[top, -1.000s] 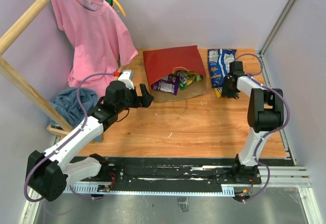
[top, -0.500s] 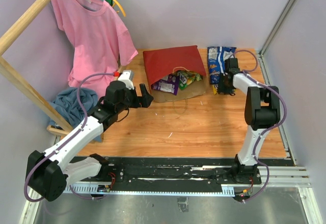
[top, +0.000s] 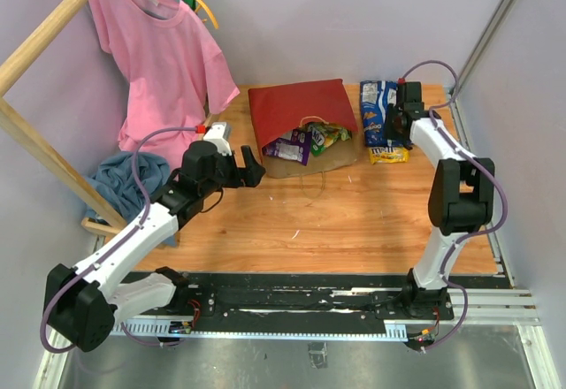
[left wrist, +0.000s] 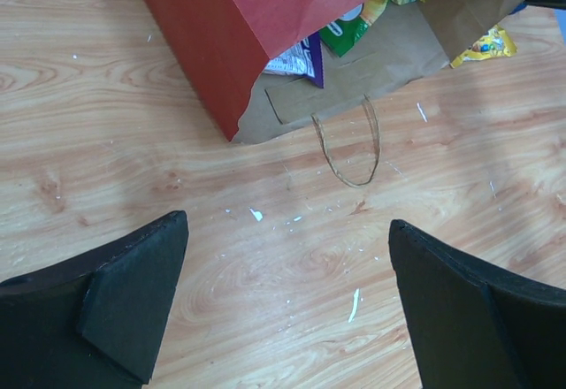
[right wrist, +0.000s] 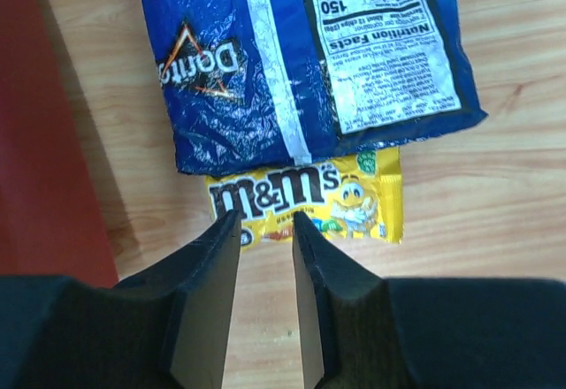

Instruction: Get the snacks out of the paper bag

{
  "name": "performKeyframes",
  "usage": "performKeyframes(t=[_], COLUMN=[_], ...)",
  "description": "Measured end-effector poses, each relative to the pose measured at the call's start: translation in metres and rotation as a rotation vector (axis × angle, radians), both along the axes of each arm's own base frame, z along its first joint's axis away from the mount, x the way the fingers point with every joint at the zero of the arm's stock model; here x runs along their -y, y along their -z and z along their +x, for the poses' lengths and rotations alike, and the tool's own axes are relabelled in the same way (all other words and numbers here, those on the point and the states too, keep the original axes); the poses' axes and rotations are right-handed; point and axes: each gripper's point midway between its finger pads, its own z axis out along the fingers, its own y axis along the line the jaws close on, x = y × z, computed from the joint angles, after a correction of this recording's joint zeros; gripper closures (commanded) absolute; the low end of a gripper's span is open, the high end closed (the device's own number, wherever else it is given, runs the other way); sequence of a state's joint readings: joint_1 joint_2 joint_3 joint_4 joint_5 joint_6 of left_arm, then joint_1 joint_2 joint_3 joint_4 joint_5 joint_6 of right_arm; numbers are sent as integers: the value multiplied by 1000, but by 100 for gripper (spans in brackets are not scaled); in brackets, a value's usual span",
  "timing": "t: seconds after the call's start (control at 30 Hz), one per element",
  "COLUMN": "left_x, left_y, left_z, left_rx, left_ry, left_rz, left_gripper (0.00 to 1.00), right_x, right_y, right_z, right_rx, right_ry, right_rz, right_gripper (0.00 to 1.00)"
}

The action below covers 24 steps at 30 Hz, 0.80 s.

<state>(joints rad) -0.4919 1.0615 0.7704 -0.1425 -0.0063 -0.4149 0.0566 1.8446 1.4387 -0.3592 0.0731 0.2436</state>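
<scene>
The red paper bag (top: 296,108) lies on its side, its brown-lined mouth (left wrist: 380,53) facing the near edge. Purple (top: 287,148) and green (top: 327,134) snacks spill from the mouth. A blue chip bag (right wrist: 301,62) and a yellow candy pack (right wrist: 305,199) lie on the wood right of the bag. My right gripper (right wrist: 265,221) hovers over the yellow pack's near edge, its jaws a narrow gap apart with the pack's edge and wood showing between them. My left gripper (left wrist: 287,223) hangs wide open above bare wood, short of the bag's twisted handle (left wrist: 349,150).
A pink shirt (top: 164,53) hangs from a wooden rack at the back left, above a blue cloth heap (top: 124,177). Grey walls close in the table at the back and the right. Small white scraps (left wrist: 354,305) dot the wood.
My right gripper has swung back towards the far wall. The blue chip bag has shifted farther back, and the yellow pack now lies uncovered in front of it. The left arm has stayed still.
</scene>
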Motion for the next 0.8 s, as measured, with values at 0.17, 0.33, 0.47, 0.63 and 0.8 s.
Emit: performKeyframes(t=[0.17,0.33,0.47,0.63,0.8], left_x=[-4,-5,-5,-5,-6], left_y=[-8,-9,-9,-9,-8], left_z=[-3,-4,-4,-4,-5], left_rx=[21,22,22,21,19], left_ry=[-6,-11,-12,-12,-13], left_rz=[-4,-2,0,0,1], left_gripper=[0,0,0,0,0], right_x=[0,-3,-3,-4,-6], right_y=[36,75,75,73,51], right_z=[6,-13,-12,-13,-18], right_rx=[-60,-152,-144,-144,-123], right_ry=[-6,-15,-15,-19,-29], right_rz=[-5,7,15,27,41], right_gripper=[69,69,69,67,63])
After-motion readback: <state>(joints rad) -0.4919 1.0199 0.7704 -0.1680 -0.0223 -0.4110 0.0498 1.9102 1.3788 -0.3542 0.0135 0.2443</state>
